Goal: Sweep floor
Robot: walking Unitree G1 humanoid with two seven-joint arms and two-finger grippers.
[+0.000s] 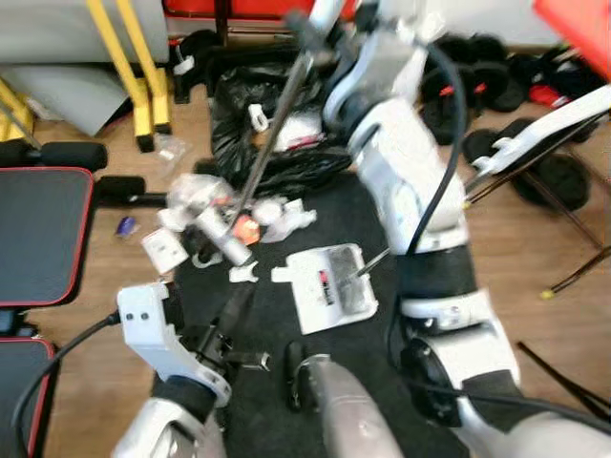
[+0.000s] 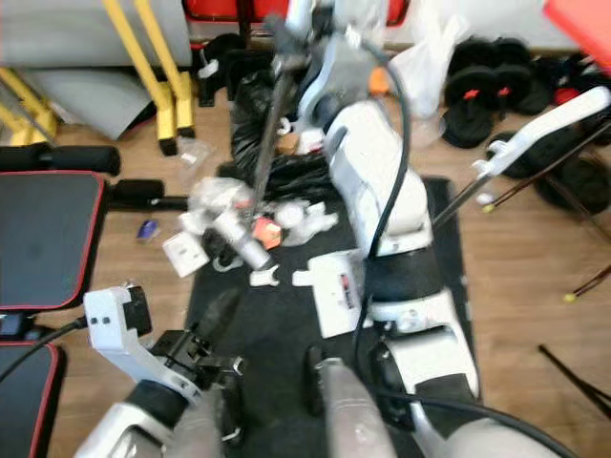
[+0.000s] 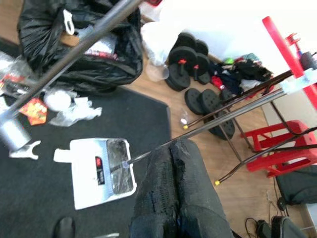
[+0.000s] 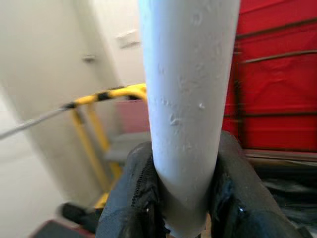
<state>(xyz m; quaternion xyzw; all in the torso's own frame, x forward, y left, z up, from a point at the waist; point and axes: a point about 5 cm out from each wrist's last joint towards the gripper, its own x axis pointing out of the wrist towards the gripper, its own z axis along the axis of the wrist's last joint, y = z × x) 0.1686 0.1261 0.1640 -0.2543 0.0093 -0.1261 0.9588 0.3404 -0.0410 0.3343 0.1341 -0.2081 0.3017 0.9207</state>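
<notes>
Head views: the long grey metal broom handle point(image 1: 272, 134) slanted from twelve o'clock down to crumpled white litter point(image 1: 205, 205) at ten; beside it lay a white dustpan point(image 1: 329, 286); sweeping seemed barely begun. Left wrist: left gripper point(image 3: 173, 198) pressed together, empty. Right wrist: right gripper point(image 4: 183, 198) pinched the handle.

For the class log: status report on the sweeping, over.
Right gripper clamped on broom pole. Left gripper shut, low over the black mat. Litter pile beside white dustpan; black bag beyond.
</notes>
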